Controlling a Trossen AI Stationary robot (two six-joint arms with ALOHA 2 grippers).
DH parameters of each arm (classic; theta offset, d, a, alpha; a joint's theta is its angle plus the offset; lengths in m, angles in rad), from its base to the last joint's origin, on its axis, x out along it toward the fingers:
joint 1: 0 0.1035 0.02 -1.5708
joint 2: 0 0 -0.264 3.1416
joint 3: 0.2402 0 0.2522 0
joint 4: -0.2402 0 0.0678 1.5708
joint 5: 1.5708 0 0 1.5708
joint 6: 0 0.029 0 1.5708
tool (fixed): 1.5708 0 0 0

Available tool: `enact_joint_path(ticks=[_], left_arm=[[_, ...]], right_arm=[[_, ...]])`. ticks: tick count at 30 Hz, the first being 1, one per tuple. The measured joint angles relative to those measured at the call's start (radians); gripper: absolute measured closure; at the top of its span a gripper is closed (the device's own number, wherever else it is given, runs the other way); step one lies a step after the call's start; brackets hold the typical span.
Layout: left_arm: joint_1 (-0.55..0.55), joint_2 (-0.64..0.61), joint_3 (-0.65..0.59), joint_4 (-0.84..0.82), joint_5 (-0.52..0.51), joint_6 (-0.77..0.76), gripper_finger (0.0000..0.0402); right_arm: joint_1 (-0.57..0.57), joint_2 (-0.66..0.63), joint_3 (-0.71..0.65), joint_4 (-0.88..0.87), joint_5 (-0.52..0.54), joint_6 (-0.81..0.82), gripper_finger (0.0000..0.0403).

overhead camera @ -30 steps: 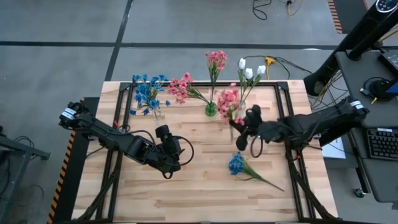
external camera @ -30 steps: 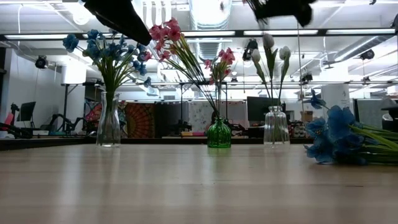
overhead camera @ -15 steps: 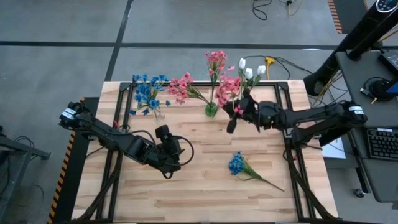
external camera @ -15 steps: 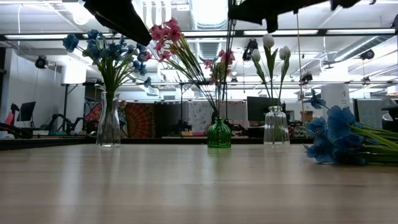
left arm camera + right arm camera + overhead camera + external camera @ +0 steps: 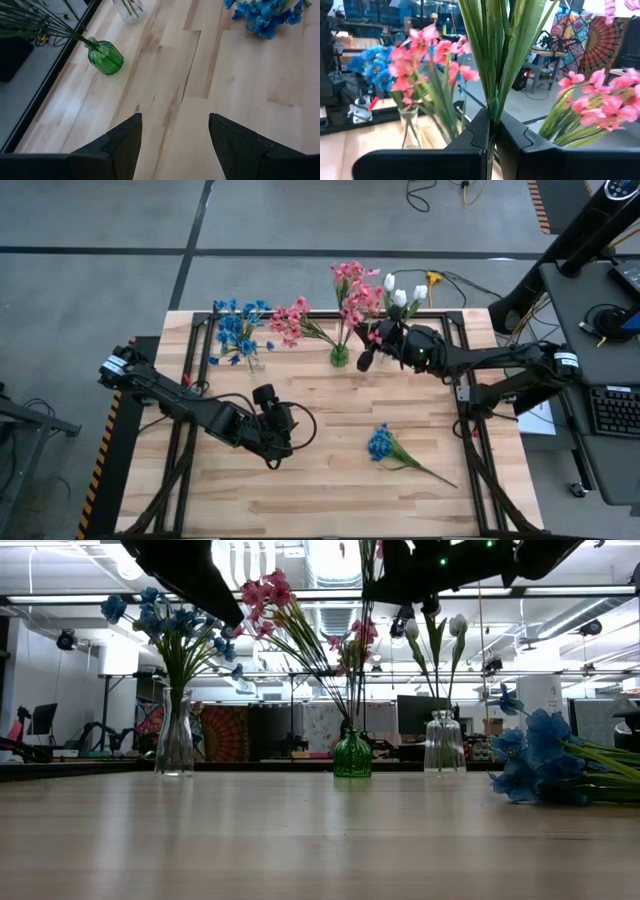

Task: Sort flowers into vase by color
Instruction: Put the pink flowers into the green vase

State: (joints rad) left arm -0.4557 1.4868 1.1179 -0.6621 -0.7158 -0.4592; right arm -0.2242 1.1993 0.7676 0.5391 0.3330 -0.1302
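Right gripper (image 5: 490, 131) clamps pink sprig (image 5: 362, 304) stems above green vase (image 5: 339, 356); blossoms apparently cropped overhead.

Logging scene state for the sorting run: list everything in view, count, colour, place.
Table: one, light wood, dark frame.
Clear vase: one, far left, holds blue flowers.
Green vase: one, far middle, holds pink flowers.
Second clear vase: one, far right, holds white tulip buds.
Loose blue sprig: one, lying on the table, right of centre.
Carried pink sprig: one, in the right gripper, by the green vase.
Left gripper: jaws open, over the table's middle, holding nothing.
Right gripper: jaws shut on the pink sprig's green stems.
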Motion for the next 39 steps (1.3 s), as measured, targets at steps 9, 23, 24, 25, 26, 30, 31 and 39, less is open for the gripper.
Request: enact_joint_path(ticks=[9, 23, 24, 25, 26, 30, 31, 39], left_arm=[[0.003, -0.003, 0.016, -0.005, -0.045, 0.058, 0.0189], [0.012, -0.003, 0.027, -0.016, -0.063, 0.084, 0.0189], [0.012, -0.003, 0.027, -0.016, -0.063, 0.084, 0.0189], [0.012, -0.003, 0.027, -0.016, -0.063, 0.084, 0.0189], [0.012, -0.003, 0.027, -0.016, -0.062, 0.084, 0.0189], [0.013, -0.003, 0.027, -0.017, -0.063, 0.084, 0.0189], [0.013, -0.003, 0.027, -0.019, -0.063, 0.084, 0.0189], [0.013, -0.003, 0.027, -0.020, -0.063, 0.084, 0.0189]], right_arm=[[-0.034, 0.013, 0.001, 0.014, -0.028, 0.039, 0.0390], [-0.043, 0.092, 0.003, 0.086, -0.026, 0.059, 0.0390], [-0.043, 0.096, 0.006, 0.087, -0.026, 0.059, 0.0390], [-0.043, 0.102, 0.008, 0.087, -0.026, 0.059, 0.0390], [-0.043, 0.106, 0.011, 0.087, -0.026, 0.059, 0.0390], [-0.043, 0.112, 0.015, 0.087, -0.022, 0.056, 0.0390], [-0.043, 0.112, 0.015, 0.087, -0.021, 0.054, 0.0390], [-0.045, 0.108, 0.015, 0.086, -0.019, 0.051, 0.0390]])
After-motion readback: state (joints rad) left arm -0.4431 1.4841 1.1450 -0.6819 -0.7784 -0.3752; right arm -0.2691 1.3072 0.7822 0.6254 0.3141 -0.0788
